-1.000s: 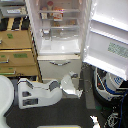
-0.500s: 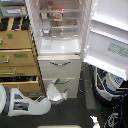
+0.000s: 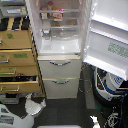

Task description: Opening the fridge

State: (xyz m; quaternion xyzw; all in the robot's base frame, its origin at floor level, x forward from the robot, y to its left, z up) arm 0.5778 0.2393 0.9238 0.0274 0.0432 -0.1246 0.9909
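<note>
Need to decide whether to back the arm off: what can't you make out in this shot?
- End effector, exterior view: low, blurred; open or shut unclear.
- Fridge shelf contents: too blurred to identify.
- Open door: cut off by the right edge.
- Drawer cabinet: cropped at the exterior view's left.

The fridge (image 3: 60, 47) stands in the middle of the exterior view with its large upper door (image 3: 107, 35) swung wide open toward the view's right, the door's inner racks facing the camera and a green-printed label (image 3: 118, 49) on its lower part. Inside, lit shelves (image 3: 59, 22) hold a few small items too blurred to name. Below the open compartment, the two lower drawers (image 3: 60, 77) sit closed, each with a curved silver handle. A tan wooden drawer cabinet (image 3: 19, 62) stands just beside the fridge on the view's left. The robot's pale arm (image 3: 31, 106) lies low at the bottom left, its gripper (image 3: 41, 103) near the lowest drawer's corner; how its jaws stand cannot be made out.
</note>
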